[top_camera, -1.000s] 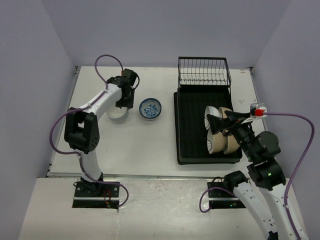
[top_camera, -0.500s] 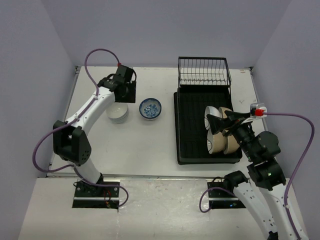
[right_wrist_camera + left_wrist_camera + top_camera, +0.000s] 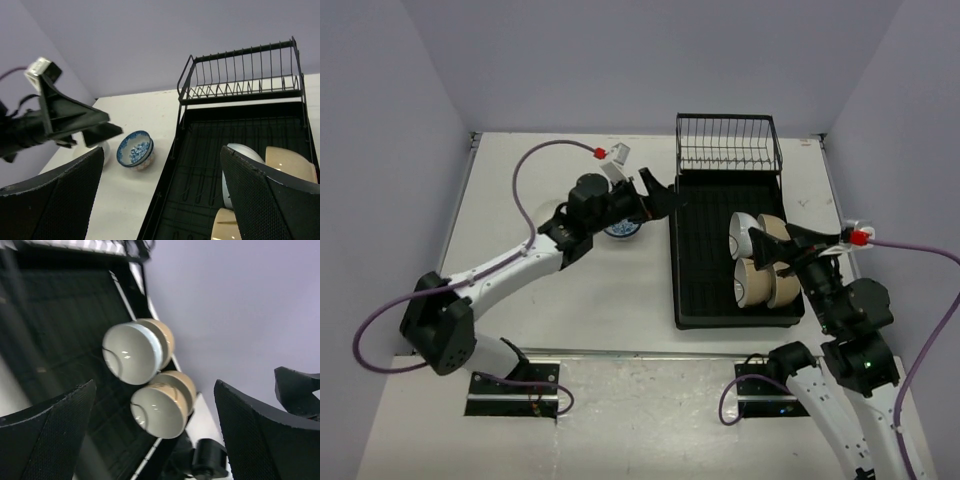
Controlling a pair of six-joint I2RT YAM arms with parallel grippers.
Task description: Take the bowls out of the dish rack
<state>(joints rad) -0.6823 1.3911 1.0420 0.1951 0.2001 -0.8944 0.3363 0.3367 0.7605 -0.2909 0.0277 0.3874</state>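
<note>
The black dish rack (image 3: 705, 250) sits at right, holding two side-by-side pairs of bowls standing on edge: white (image 3: 740, 235) with tan (image 3: 772, 232), and tan (image 3: 750, 283) with tan (image 3: 783, 287). The left wrist view shows the same pairs (image 3: 132, 352) (image 3: 160, 410) ahead on the rack (image 3: 60, 330). My left gripper (image 3: 662, 196) hangs open and empty at the rack's left rim. Over the bowls hovers my right gripper (image 3: 768, 250), open with nothing between its fingers. A blue-and-white bowl (image 3: 135, 148) and a white bowl (image 3: 557, 215) rest on the table, partly hidden by the left arm.
A black wire basket (image 3: 728, 145) stands at the rack's far end, also in the right wrist view (image 3: 240, 75). Purple walls close in on both sides and the back. The left arm stretches across the table above the two unloaded bowls.
My left gripper opened, left the white bowl on the table and swung right to the rack's edge. The right gripper drew back slightly.
</note>
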